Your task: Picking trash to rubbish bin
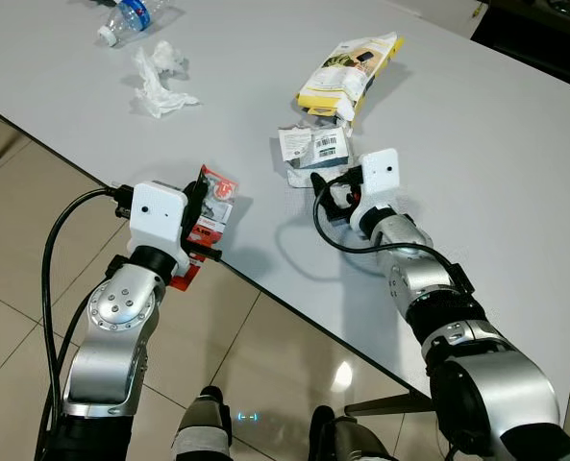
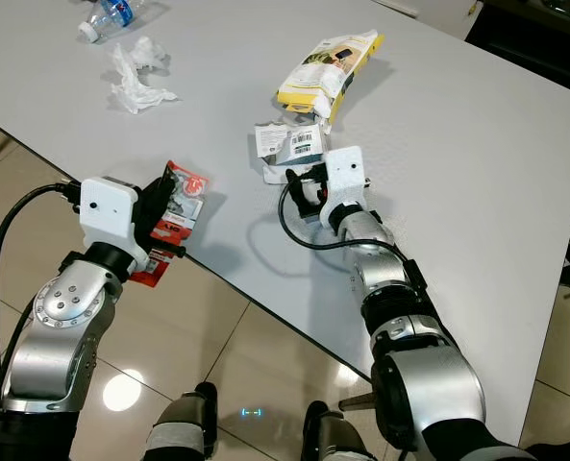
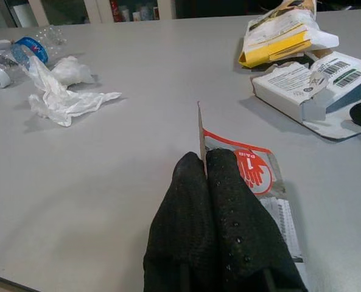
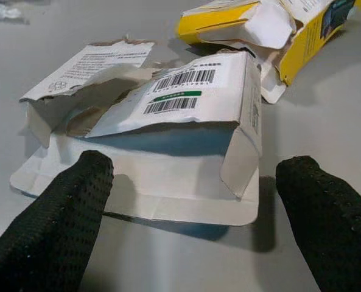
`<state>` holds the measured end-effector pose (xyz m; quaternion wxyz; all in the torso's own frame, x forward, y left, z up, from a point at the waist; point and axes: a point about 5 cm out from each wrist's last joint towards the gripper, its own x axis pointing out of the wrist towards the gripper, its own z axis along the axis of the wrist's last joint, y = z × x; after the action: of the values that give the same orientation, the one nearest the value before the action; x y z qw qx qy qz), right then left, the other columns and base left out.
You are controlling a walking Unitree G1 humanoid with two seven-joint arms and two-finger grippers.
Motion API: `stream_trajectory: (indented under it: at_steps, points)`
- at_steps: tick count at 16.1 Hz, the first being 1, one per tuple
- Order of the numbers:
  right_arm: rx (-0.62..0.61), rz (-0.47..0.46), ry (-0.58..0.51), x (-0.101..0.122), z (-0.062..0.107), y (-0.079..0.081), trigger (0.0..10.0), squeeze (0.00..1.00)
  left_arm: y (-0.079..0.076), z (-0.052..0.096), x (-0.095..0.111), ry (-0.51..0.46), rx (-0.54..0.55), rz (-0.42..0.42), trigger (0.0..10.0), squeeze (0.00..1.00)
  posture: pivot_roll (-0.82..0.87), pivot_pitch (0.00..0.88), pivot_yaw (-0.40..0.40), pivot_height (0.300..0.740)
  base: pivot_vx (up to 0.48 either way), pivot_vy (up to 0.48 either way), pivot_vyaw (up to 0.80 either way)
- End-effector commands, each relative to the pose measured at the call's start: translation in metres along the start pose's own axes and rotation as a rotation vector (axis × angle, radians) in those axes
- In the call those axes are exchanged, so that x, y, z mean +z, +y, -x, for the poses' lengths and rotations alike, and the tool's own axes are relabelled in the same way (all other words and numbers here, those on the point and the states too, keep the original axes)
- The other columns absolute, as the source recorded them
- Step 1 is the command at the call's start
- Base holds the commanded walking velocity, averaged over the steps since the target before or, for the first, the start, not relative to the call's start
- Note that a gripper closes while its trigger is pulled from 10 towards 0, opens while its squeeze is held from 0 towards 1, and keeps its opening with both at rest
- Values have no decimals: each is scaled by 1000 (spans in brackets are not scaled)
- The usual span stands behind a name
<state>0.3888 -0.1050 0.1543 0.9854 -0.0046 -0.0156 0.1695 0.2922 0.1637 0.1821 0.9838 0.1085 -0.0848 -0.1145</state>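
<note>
Left and right eye views: a stereo pair on the head, looking forward and steeply down on the near corner of the grey table [image 1: 515, 144] and the tiled floor [image 1: 15, 317] beside it. Both share the whole table scene, slightly offset sideways. Left wrist view: set low, just above the table, looking along the closed black fingers [image 3: 220, 231] across its surface toward the crumpled tissue [image 3: 64, 97] and the torn white box [image 3: 314, 85]. Right wrist view: very close to that torn white box [image 4: 174, 115], seen between two spread fingers [image 4: 52, 225], with the yellow package [image 4: 277, 30] behind it, as in both eye views.
</note>
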Motion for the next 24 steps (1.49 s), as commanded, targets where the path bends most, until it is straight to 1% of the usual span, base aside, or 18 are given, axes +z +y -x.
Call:
stream_trajectory:
  at_steps: [1,2,5,7,8,9,10,12,18,24]
  points:
    - [-17,-62,103,-23,6,0,10000,0,-3,4,-3,17,-14,3,9294,0,439,298,-87,740,0,0,0]
    - [-24,-69,108,-24,6,-1,10000,0,-3,4,-3,20,-13,4,9333,0,440,299,-85,740,0,0,0]
    - [-29,-180,121,-27,6,1,10000,0,-3,4,-3,23,-16,6,9294,0,440,298,-84,740,0,0,0]
    - [-13,-216,122,-27,5,4,9882,0,-3,3,-3,28,-15,10,9176,0,440,298,-84,740,0,0,0]
    - [-4,-233,122,-27,4,6,2902,0,-4,3,-3,28,-17,11,8980,0,438,298,-82,740,0,0,0]
    - [8,-252,116,-26,4,8,0,0,-4,3,-3,29,-20,13,8824,0,438,298,-82,740,0,0,0]
    - [20,-271,115,-26,3,10,0,0,-4,3,-3,29,-21,16,8392,0,436,300,-82,740,0,0,0]
    - [30,-278,112,-25,2,12,0,0,-4,2,-4,36,-17,28,8157,0,436,300,-82,740,0,0,0]
    - [38,-282,103,-23,2,11,0,0,-4,2,-5,43,-11,43,8078,0,431,296,-85,740,0,0,0]
    - [36,-273,101,-23,2,8,0,0,-5,1,-5,44,-14,47,7765,0,432,292,-85,740,0,0,0]
